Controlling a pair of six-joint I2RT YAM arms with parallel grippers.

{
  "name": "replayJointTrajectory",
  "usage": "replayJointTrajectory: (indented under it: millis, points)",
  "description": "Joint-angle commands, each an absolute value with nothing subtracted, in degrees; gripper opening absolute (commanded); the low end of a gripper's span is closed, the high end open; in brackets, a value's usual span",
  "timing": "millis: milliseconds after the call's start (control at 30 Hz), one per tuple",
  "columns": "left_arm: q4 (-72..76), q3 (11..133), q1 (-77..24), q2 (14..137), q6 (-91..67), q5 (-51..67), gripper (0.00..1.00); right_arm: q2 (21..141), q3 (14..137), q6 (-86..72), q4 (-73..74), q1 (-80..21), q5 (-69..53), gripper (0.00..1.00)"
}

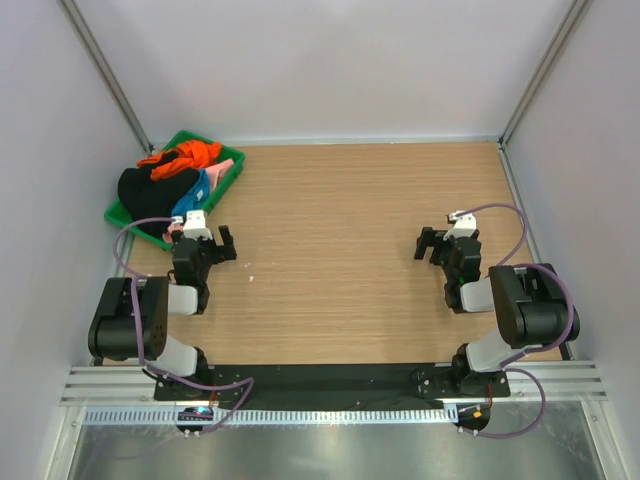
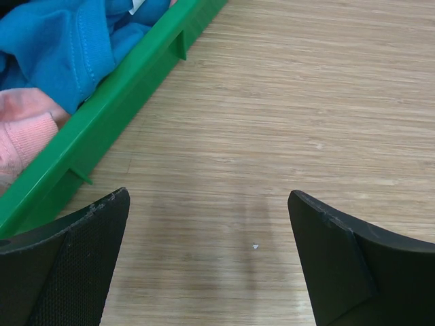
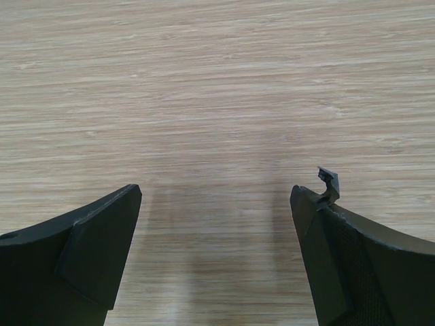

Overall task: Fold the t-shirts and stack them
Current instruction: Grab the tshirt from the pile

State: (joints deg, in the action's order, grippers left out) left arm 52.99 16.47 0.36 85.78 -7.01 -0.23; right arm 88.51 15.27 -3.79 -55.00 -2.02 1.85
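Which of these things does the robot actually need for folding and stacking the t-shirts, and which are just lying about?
For the job: black t-shirt, orange t-shirt, blue t-shirt, pink t-shirt, all heaped unfolded in the green tray.

Just there: the green tray, which only holds them; the wooden table; a tiny white speck on it.

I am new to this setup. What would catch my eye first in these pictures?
First, the green tray at the far left corner of the table, heaped with crumpled t-shirts in black, orange, blue and pink. Then the left gripper beside it and the right gripper across the table, both open and empty over bare wood.
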Motion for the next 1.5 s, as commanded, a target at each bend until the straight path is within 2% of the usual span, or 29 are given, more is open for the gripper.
replayJointTrajectory:
  millis: [0, 200, 333, 467, 500, 567, 667, 700, 733, 800, 833, 1000, 1067, 1167, 1300, 1467]
  points:
    - [56.08, 18.36, 0.53, 84.2, -5.8, -2.37, 1.0, 87.8, 16.52, -2.28, -60.12, -2.02, 3.34, 1.0]
    - [38.34, 23.99, 0.53, 77.18, -9.82, -7.89, 1.0, 87.89, 16.44, -2.29, -60.55, -1.93, 3.43, 1.0]
    - [27.18, 29.34, 0.53, 74.18, -15.64, -20.27, 1.0, 86.32, 16.96, -2.2, -59.07, -2.63, 4.92, 1.0]
    - [18.91, 35.4, 0.44, 73.56, -17.57, -27.65, 1.0, 77.53, 23.95, -7.26, -39.61, -5.18, 18.17, 1.0]
    - [14.11, 37.25, 0.53, 74.0, -21.84, -30.9, 1.0, 75.69, 25.47, -8.34, -32.5, -5.19, 19.06, 1.0]
    - [8.64, 43.29, 0.61, 75.49, -27.22, -38.65, 1.0, 73.67, 28.81, -11.84, -28.15, -5.27, 18.55, 1.0]
    - [0.19, 50.68, 1.14, 80.23, -29.79, -38.07, 1.0, 69.09, 37.68, -21.86, -11.74, -5.36, 13.3, 1.0]
    - [-3.13, 56.46, 1.58, 81.81, -29.79, -37.8, 1.0, 68.39, 40.23, -23.89, -2.9, -5.45, 9.79, 1.0]
    - [-12.21, 60.6, 1.76, 85.74, -29.97, -37.18, 1.0, 67.94, 44.34, -23.91, -0.38, -5.45, 0.88, 1.0]
    - [-18.61, 69.03, 1.93, 89.19, -30.68, -39.63, 1.0, 68.38, 47.62, -25.39, 5.17, -5.54, -6.13, 1.0]
    - [-20.81, 70.65, 2.37, 90.6, -30.33, -39.03, 1.0, 68.81, 49.9, -26.18, 6.14, -5.54, -10.68, 1.0]
    - [-23.64, 78.73, 9.04, 96.32, -31.55, -28.23, 1.0, 71.28, 55.36, -27.25, 10.8, -5.45, -18.28, 1.0]
    - [-24.08, 80.85, 10.54, 98.86, -30.33, -24.28, 0.94, 72.07, 57.74, -26.11, 13.43, -5.45, -19.68, 0.98]
    - [-23.65, 83.93, 12.3, 102.29, -27.43, -17.33, 0.91, 72.6, 59.76, -24.0, 16.25, -5.45, -19.08, 0.92]
    - [-24.26, 87.97, 13.44, 107.04, -27.95, -11.79, 0.92, 73.56, 60.38, -21.98, 16.87, -5.45, -17.58, 0.91]
    - [-25.66, 94.9, 14.24, 113.72, -30.76, -3.53, 0.87, 75.32, 60.29, -21.44, 16.53, -5.45, -17.75, 0.9]
